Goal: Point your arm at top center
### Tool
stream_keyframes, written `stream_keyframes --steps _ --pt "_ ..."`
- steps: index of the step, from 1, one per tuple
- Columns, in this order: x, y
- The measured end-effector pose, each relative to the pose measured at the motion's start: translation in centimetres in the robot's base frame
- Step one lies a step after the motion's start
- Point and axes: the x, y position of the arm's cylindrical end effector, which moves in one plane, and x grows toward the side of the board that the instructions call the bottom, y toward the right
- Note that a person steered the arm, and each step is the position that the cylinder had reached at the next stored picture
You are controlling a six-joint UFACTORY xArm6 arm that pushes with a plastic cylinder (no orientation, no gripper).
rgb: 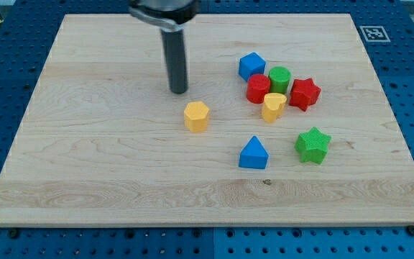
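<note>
While my tip [179, 91] is planted bare on the board [85, 144], nothing held or touched, a yellow hexagonal block [196, 116] is seen just below-right of it and the clustered blocks [279, 88] farther right, and the empty top-centre target, just above, is judged nearly reached.

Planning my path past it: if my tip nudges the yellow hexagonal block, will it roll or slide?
The yellow hexagonal block sits on a flat face, so it likely slides, not rolls. It looks small and rigid, probably light. An off-centre push from my tip may spin it.
</note>
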Motion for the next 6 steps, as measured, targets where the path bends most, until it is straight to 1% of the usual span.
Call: stream_keyframes --steps 1,2,3,4,5,6 --pt "2.3 4.8" --pt "4.6 5.5" --pt "0.8 -3.2" --pt "-4.7 -7.4" --pt "-7.6 -2.6" --pt "-13.5 3.7"
